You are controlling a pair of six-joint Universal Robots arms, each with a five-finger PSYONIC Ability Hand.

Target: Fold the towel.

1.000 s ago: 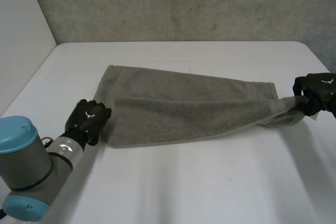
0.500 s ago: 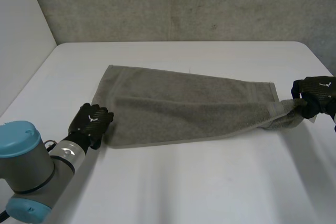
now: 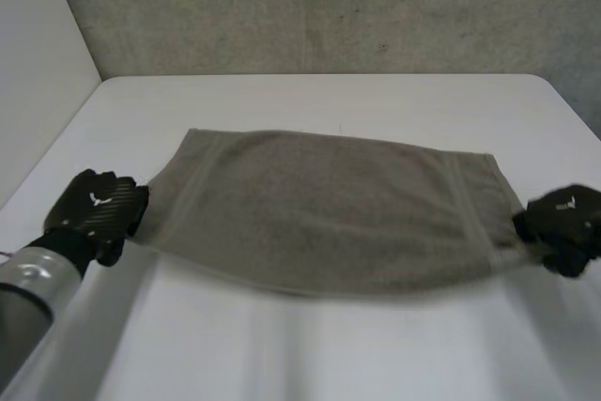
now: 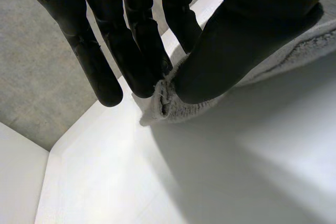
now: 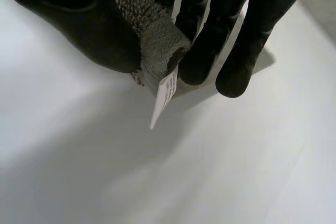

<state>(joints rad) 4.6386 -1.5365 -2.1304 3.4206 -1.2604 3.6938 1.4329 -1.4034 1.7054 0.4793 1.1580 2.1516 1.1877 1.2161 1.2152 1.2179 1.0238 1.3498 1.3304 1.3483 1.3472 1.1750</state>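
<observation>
White table [image 3: 310,354] before a rough grey wall [image 3: 329,7]; grey towel [image 3: 329,204] spread across its middle, stretched between both hands by its near corners. One corner pinched between thumb and fingers of the left hand [image 3: 99,213]; the other clamped likewise in the right hand [image 3: 563,227], beside a dangling label [image 5: 164,95]. Could lose a corner under harder pull, with so little cloth in each pinch; would then fold crooked.

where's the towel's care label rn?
Right wrist view: the label hangs from the corner of the towel pinched in the right hand, on the robot's right side of the table.
</observation>
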